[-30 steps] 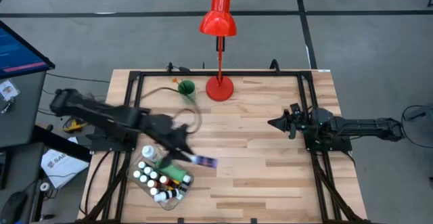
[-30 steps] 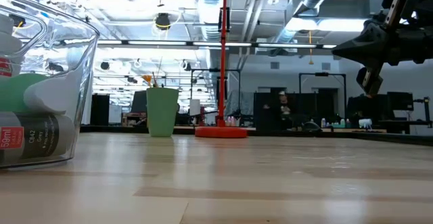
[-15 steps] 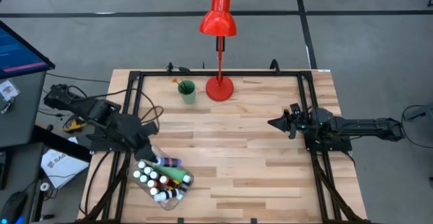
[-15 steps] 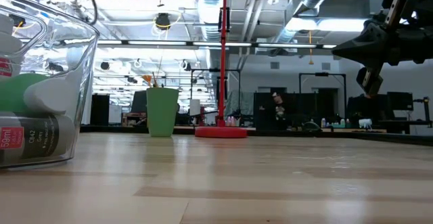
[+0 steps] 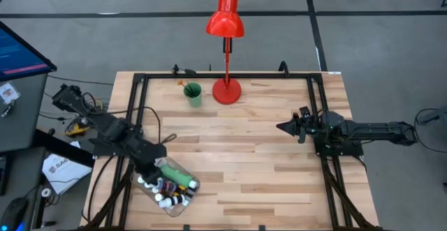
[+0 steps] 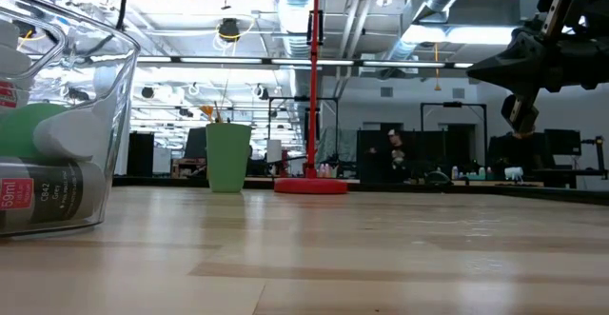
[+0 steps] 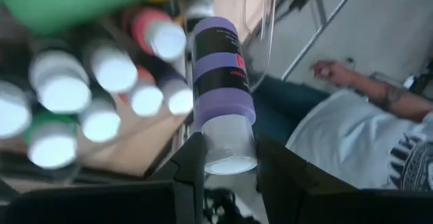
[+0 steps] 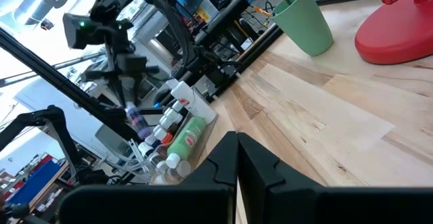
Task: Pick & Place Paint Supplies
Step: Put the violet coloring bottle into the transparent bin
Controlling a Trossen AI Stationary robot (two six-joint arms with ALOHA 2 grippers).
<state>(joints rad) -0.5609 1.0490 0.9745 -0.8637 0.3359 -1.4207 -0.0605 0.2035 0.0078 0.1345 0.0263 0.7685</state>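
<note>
A clear plastic tray [image 5: 187,197] stands near the table's front left. It holds several small white-capped paint bottles [image 5: 157,185] and a larger green bottle [image 5: 179,174]. My left gripper [image 5: 152,164] hovers over the tray's left part, shut on a purple paint bottle [image 7: 220,68], which the right wrist view shows hanging below it [image 8: 139,123]. My right gripper [image 5: 282,127] waits shut, held level above the table's right part, with nothing in it. A green cup [image 5: 193,93] with brushes stands at the far left. My left gripper pinches the purple bottle's pale cap end [image 7: 229,139] between its two fingers [image 7: 195,162]. The fingers slant downward from the table's left side, and the bottle's body runs on past the fingertips, along them. The bottle is lifted clear, above the bottles in the tray.
A red desk lamp [image 5: 225,88] stands at the far middle beside the cup. A black metal frame [image 5: 230,76] runs along the table's edges. Bare wood lies between the tray and my right arm. A person's arm [image 7: 369,92] shows beyond the table's front edge.
My left gripper has carried the purple bottle from right of the tray toward the table's left edge, to above the tray. Its wrist has rolled and tipped downward, so the bottle, which lay level pointing right, now hangs below the fingers.
</note>
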